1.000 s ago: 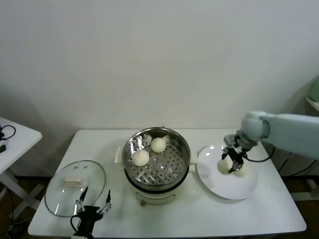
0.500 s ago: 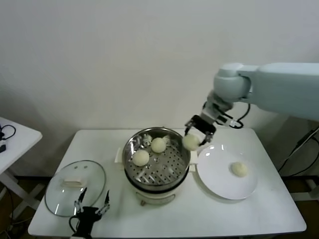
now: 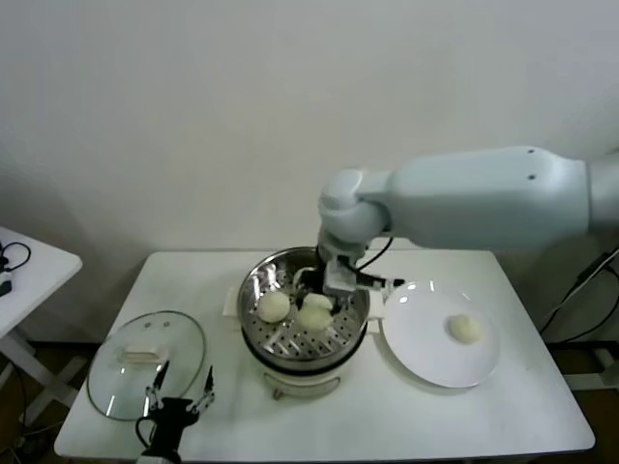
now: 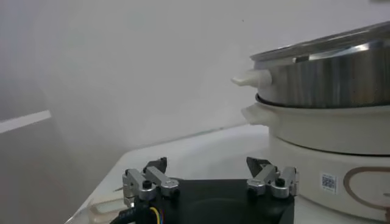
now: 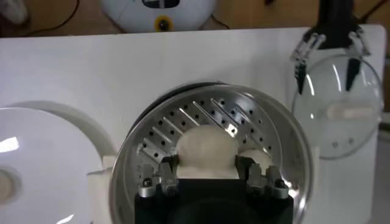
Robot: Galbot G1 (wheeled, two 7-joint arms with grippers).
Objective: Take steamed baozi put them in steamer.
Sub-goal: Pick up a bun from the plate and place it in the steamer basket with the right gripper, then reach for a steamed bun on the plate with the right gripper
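Note:
The steel steamer (image 3: pixel 261 338) stands mid-table. My right gripper (image 3: pixel 315 307) reaches down into it, shut on a cream baozi (image 3: pixel 313 317) just above the perforated tray. In the right wrist view my right gripper (image 5: pixel 207 162) clamps this baozi (image 5: pixel 206 146) between both fingers, with the steamer's tray (image 5: pixel 183 119) below. A second baozi (image 3: pixel 274 306) lies on the tray to its left. Another baozi (image 5: pixel 261 158) peeks out beside one finger. One baozi (image 3: pixel 464 329) lies on the white plate (image 3: pixel 426 365), also seen in the right wrist view (image 5: pixel 5 185). My left gripper (image 3: pixel 178 398) is open and empty near the table's front edge.
The round glass lid (image 3: pixel 145 362) lies flat at the front left, just behind my left gripper (image 4: pixel 210 173); the right wrist view shows it too (image 5: pixel 338 109). The steamer's wall (image 4: pixel 329 79) rises close beside the left gripper. A small side table (image 3: pixel 24 266) stands at far left.
My right gripper lifted a baozi off the plate, carried it left over the steamer rim and lowered it into the steamer. One baozi is left on the plate. The left arm has not moved.

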